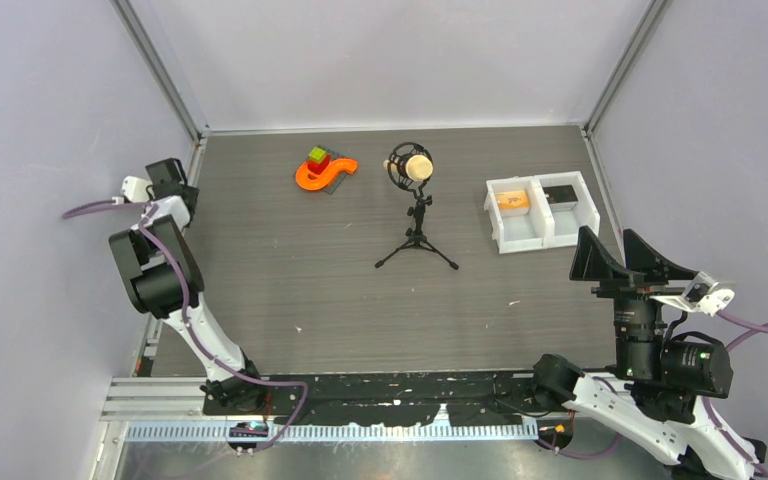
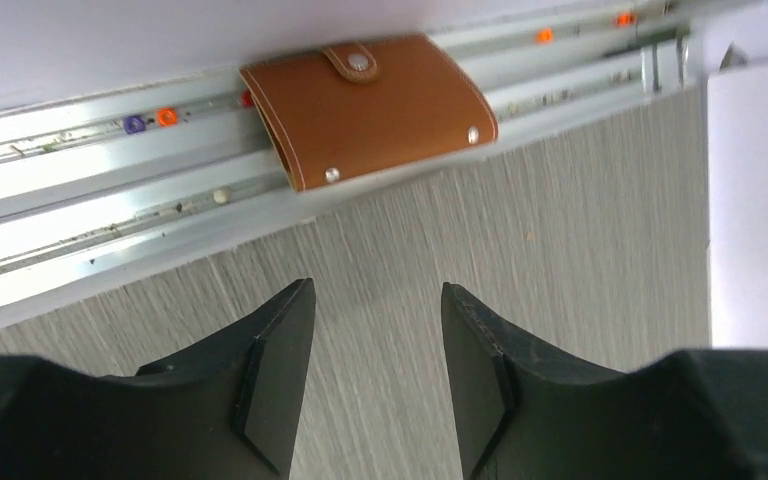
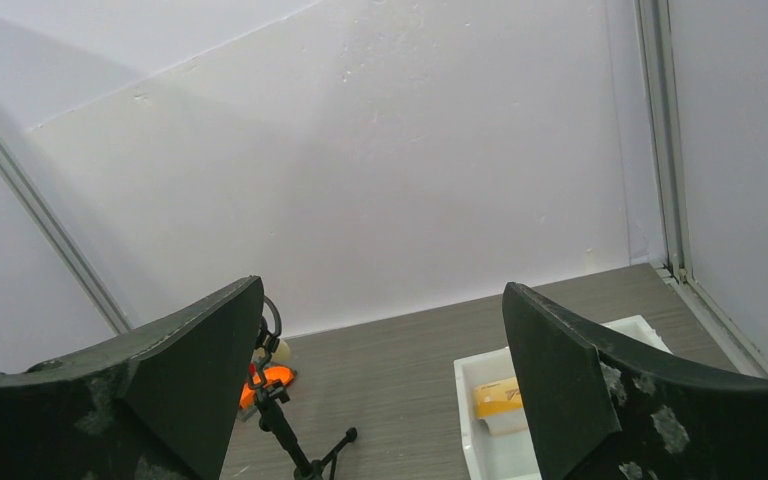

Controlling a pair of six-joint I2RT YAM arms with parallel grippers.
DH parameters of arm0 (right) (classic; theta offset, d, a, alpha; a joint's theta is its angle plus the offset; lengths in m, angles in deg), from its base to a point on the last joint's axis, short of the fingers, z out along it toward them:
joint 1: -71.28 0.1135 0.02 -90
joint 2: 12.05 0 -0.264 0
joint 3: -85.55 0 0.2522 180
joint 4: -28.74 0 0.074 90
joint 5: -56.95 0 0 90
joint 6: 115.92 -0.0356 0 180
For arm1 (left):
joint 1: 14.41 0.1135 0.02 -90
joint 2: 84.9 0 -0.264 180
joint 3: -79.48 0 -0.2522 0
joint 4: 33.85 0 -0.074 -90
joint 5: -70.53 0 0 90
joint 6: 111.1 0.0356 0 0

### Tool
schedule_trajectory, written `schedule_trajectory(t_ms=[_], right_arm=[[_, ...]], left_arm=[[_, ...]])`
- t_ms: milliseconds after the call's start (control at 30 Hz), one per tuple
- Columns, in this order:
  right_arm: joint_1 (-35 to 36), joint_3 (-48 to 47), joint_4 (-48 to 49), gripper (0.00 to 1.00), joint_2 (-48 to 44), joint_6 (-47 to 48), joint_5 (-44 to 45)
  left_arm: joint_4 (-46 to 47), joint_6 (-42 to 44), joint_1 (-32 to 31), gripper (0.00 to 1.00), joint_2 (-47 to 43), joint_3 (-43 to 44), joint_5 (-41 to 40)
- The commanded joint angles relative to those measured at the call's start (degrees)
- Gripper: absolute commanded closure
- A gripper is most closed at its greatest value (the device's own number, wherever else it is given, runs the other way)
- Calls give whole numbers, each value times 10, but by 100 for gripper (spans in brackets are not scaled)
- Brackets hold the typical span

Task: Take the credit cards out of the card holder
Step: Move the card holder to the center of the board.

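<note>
The card holder [image 2: 365, 108], brown leather, is folded shut with its snap tab fastened. It lies on the aluminium rail [image 2: 80, 190] at the foot of the left wall. My left gripper [image 2: 376, 285] is open just short of it, over the table, with nothing between its fingers. In the top view this gripper [image 1: 168, 175] is at the table's far left edge and the holder is hidden. An orange-yellow and white box lies in the left compartment of the white bin [image 1: 543, 238]. My right gripper [image 1: 605, 232] hangs wide open and empty near that bin.
A microphone on a black tripod [image 1: 416, 215] stands mid-table. An orange curved toy with red and green blocks [image 1: 324, 170] sits at the back. A black item [image 1: 561, 194] lies in the bin's right compartment. Walls enclose the left, back and right.
</note>
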Motion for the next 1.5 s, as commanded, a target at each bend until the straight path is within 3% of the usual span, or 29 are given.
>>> schedule_trajectory(t_ms=[0, 400, 600, 1133, 1400, 1467], right_arm=[[7, -13, 17, 2, -69, 9, 7], [14, -10, 24, 2, -61, 24, 19], [18, -5, 33, 2, -68, 32, 24], [36, 1, 49, 2, -65, 56, 42], [36, 2, 51, 2, -62, 56, 43], [36, 1, 50, 2, -62, 55, 43]], left_arm=[[86, -81, 1, 48, 2, 0, -112], [95, -204, 3, 48, 57, 0, -167], [-32, -282, 4, 50, 61, 35, -192], [12, -302, 20, 53, 121, 80, -139], [43, -292, 26, 66, 130, 82, -121], [56, -292, 26, 74, 132, 79, -118]])
